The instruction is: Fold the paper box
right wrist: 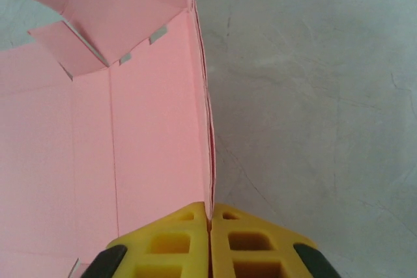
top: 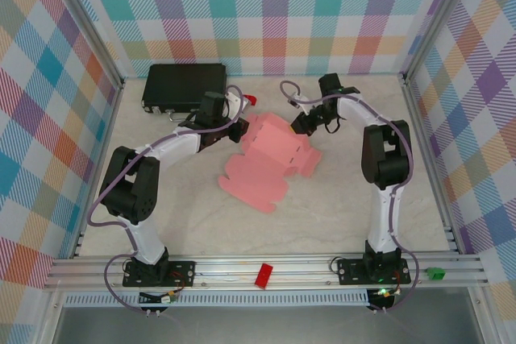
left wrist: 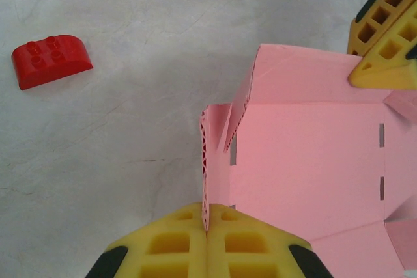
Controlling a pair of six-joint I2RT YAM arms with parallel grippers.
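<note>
paper box (top: 270, 159) sits mid-worktop (top: 339, 207), partly formed, its far end raised between the arms. left fingers (left wrist: 176, 245) are pinched shut on one upright wall edge. right fingers (right wrist: 247, 245) are clamped on the opposite wall. red block (left wrist: 51, 62) lies apart from the box.

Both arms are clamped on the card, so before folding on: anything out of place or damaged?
No damage visible on the paper box. Strays: a red block on the table by the left gripper, a second red block on the front rail, and a green piece at the rail's right end.
</note>
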